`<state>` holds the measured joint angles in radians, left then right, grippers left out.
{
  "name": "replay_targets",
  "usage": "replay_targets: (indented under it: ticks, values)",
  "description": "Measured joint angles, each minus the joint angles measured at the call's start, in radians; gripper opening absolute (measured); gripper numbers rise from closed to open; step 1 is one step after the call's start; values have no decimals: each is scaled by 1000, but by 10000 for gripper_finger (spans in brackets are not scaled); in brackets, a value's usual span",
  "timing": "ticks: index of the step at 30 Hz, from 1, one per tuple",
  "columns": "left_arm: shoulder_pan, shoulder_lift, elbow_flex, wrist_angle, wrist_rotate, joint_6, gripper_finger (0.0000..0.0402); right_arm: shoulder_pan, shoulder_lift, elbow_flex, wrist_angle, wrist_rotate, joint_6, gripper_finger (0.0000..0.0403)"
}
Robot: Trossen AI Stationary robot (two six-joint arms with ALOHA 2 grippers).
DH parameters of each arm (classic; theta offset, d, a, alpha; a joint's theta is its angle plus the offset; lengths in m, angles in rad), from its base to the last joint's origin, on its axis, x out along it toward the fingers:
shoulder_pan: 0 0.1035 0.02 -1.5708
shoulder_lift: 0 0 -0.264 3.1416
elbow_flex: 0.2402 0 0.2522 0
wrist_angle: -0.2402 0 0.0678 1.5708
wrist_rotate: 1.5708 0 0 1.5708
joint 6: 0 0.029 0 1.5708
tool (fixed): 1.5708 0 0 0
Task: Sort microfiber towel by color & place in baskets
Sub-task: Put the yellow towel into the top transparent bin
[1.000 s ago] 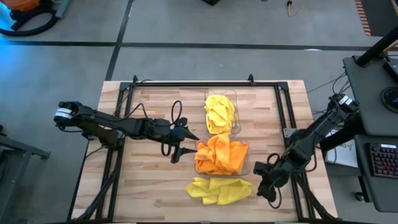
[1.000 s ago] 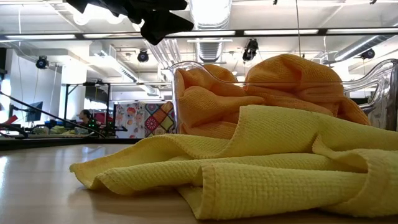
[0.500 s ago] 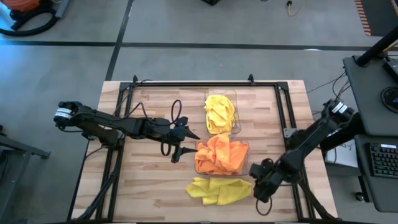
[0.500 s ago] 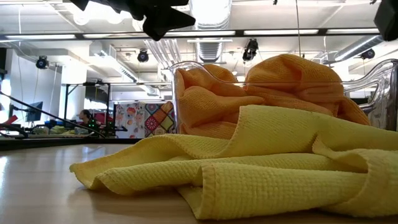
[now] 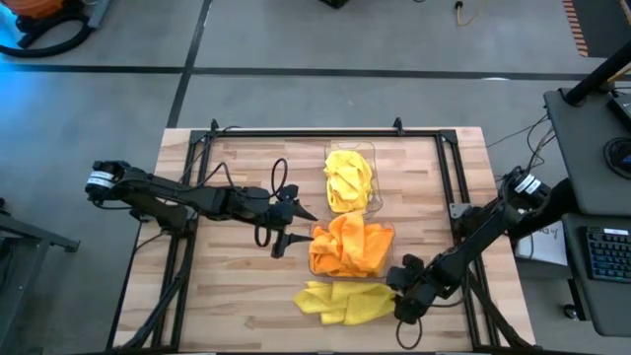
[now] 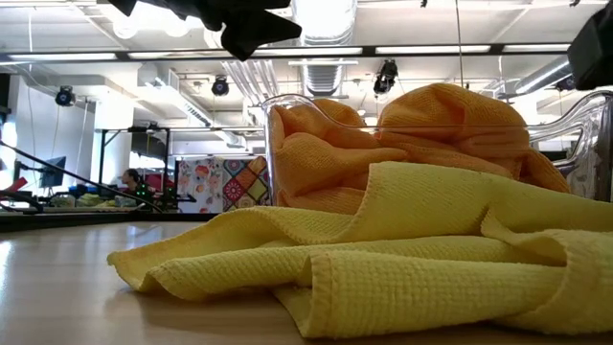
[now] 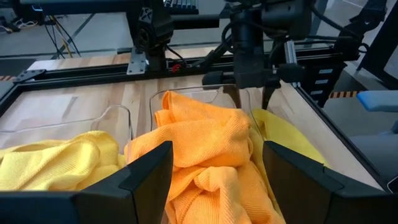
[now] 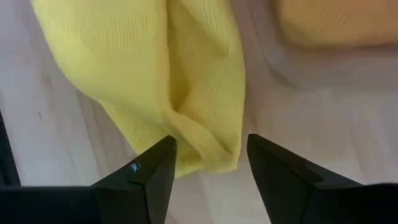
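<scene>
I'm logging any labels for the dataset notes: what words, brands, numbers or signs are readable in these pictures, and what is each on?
None can be read.
Soft yellow cloth on the wooden table: no label showing.
Clear plastic basket of orange cloths: no print.
Colourful poster in the far room: too small to read.
Keyboard on the side desk: keys too small to read.

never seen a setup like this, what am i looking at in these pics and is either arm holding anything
These are four camera views of one table with two dark robot arms. One camera looks straight down, one sits at tabletop height, and one rides on each wrist.

On the wooden table stand two clear baskets: the far basket holds yellow towels, the near basket holds orange towels. One loose yellow towel lies on the table in front of them.

The left gripper waits open beside the orange basket, holding nothing. The right gripper is open just above the loose towel's edge, holding nothing yet, probably about to pick it up.
</scene>
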<state>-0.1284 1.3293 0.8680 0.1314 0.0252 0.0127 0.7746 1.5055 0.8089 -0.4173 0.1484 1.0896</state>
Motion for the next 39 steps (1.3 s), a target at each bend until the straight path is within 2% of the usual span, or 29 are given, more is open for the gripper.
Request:
replay_targets:
  ticks: [7,11,15,21,23,31,39]
  values:
    - [1,0,0,1,0,5,232,0,1,0,77,13,-43,192]
    - [1,0,0,2,0,5,232,0,20,-2,101,15,-44,172]
    - [1,0,0,3,0,5,232,0,27,-3,117,12,-48,131]
    - [1,0,0,5,0,5,232,0,18,-4,118,9,-62,34]
    - [1,0,0,5,0,5,232,0,13,-4,119,-1,-81,16]
    - [1,0,1,4,0,5,232,-2,-50,65,120,-52,-232,9]
    - [1,0,1,5,-13,5,232,-9,-137,236,107,-55,-432,9]
